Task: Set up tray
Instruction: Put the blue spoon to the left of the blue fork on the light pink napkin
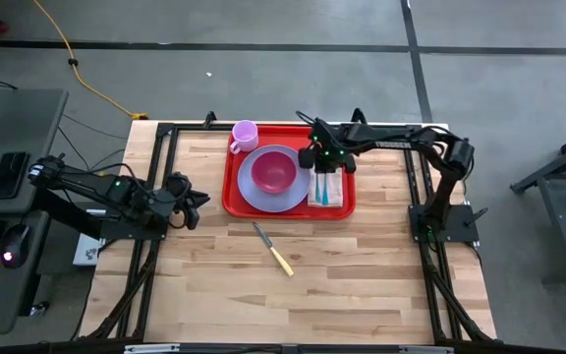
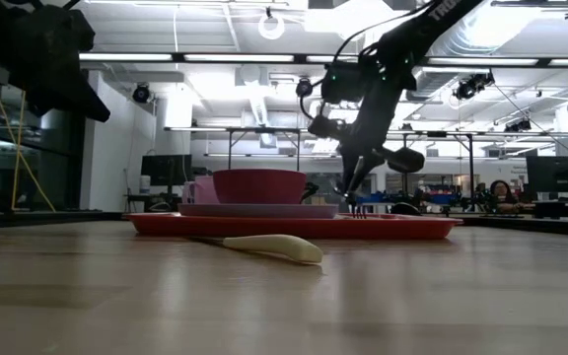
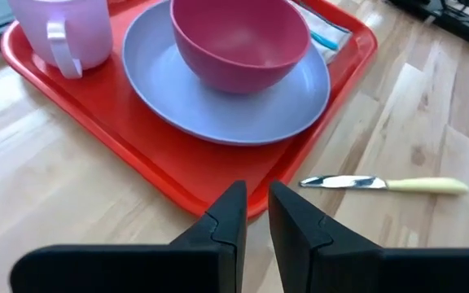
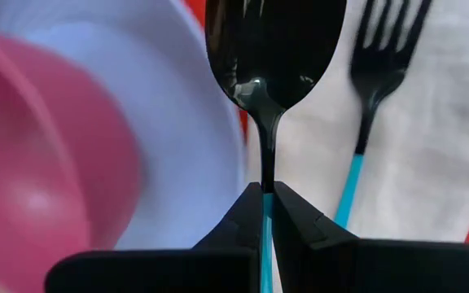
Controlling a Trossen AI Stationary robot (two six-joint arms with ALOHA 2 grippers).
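The red tray (image 1: 230,193) lies at the table's far middle. It bears a lavender plate (image 1: 259,202) with a pink bowl (image 1: 274,171) on it, a pink cup (image 1: 245,134) and a white napkin (image 4: 430,146) on which a fork (image 4: 377,73) lies. My right gripper (image 1: 320,169) hovers over the napkin's plate-side edge, shut on a spoon (image 4: 273,49) with a black bowl and a teal handle. My left gripper (image 3: 255,207) waits near the tray's left near corner, open by a narrow gap with nothing in it. My right gripper pinches the spoon's thin teal handle (image 4: 267,213) between its two fingertips, close to where it turns black. The fingers come steeply from above. The spoon runs on past them, bowl end lowest, beside the fork. I cannot tell whether the bowl touches the napkin.
A knife (image 1: 273,249) with a cream handle lies on the bare wood in front of the tray, blade toward the tray. Open wood stretches across the table's near half. A black frame borders the table's left and right sides.
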